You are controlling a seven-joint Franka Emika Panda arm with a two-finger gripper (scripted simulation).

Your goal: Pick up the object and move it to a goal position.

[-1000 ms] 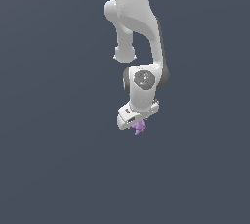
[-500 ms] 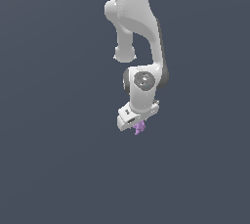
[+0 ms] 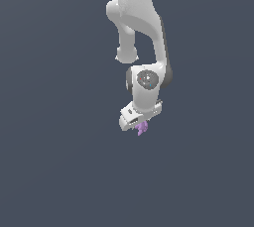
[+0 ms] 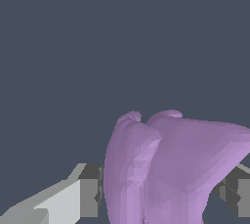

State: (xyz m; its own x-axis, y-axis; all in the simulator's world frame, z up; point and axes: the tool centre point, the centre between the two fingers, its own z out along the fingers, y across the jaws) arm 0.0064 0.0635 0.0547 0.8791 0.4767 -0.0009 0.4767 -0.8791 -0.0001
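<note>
I see the light-purple lobed object (image 3: 142, 129) sitting between the fingers of my gripper (image 3: 139, 126), poking out just below them. On the wrist view the object (image 4: 171, 169) fills the space between the two dark finger pads (image 4: 91, 191), its rounded lobes reaching out past the fingertips. The jaws are clamped on it from both sides. The white Panda arm (image 3: 136, 28) hangs down above the gripper, which is tilted, against a plain dark grey background.
</note>
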